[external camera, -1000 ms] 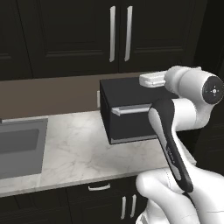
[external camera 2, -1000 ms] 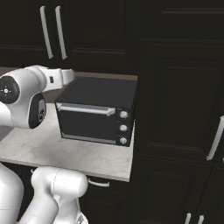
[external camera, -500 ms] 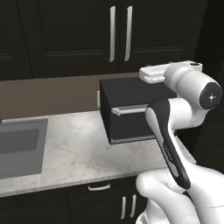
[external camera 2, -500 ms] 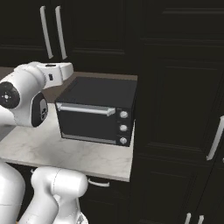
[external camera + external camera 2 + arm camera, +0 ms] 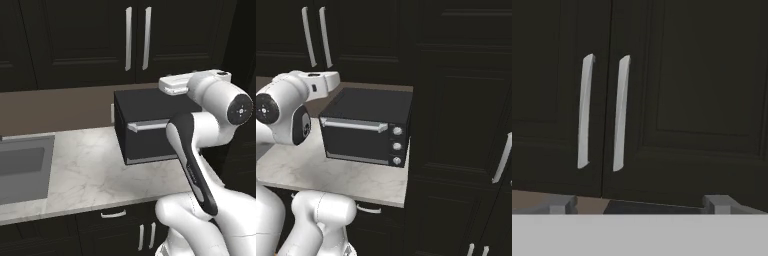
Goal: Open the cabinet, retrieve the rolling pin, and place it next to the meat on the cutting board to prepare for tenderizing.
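Squarely, open end effector (image 5: pixel 637 204) faces closed cabinet (image 5: pixel 677 90).

No readable text, label, brand, number or sign shows anywhere. The tall near-black panelled cabinet doors (image 5: pixel 677 100) are plain, the black boxy countertop oven (image 5: pixel 368 127) carries three unmarked silver knobs (image 5: pixel 397 145), and the white marbled counter (image 5: pixel 95 175) is bare of lettering.

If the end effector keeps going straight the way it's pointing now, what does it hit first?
Most likely the cabinet, on its right-hand door just beside the handle. The end effector is open and faces the closed doors with nothing visible between, though how far off they are is unclear.
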